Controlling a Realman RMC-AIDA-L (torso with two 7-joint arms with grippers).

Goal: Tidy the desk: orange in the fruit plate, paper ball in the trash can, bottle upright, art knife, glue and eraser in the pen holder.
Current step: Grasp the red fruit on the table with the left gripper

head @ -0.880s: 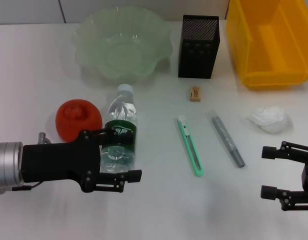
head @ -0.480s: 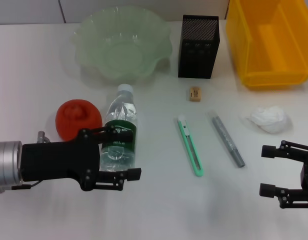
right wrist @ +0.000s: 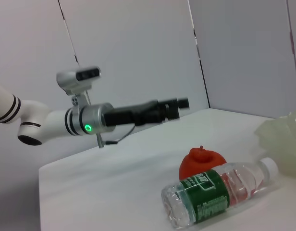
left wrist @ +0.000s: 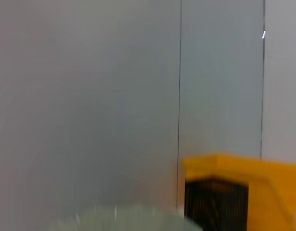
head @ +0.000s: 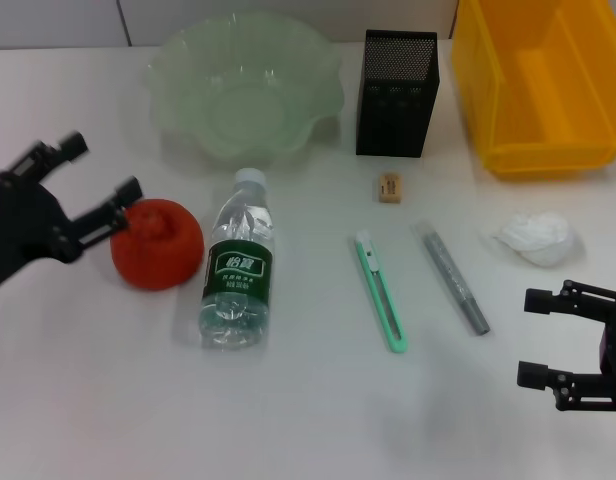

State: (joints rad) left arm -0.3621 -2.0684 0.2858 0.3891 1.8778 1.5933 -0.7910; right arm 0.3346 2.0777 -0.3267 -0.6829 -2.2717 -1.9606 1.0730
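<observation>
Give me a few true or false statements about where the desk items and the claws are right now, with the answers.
1. The water bottle lies on its side. True.
2. The orange sits in the fruit plate. False: it is on the desk, beside the bottle.
3. The left claw is open near the orange. True.
4. The eraser is inside the pen holder. False: it lies on the desk in front of it.
5. The right claw holds the paper ball. False: it is open and empty.

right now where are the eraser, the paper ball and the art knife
eraser [head: 390, 188], head view, middle of its top face
paper ball [head: 536, 239], head view, centre of the crumpled wad
art knife [head: 381, 292], head view, midway along its green body
</observation>
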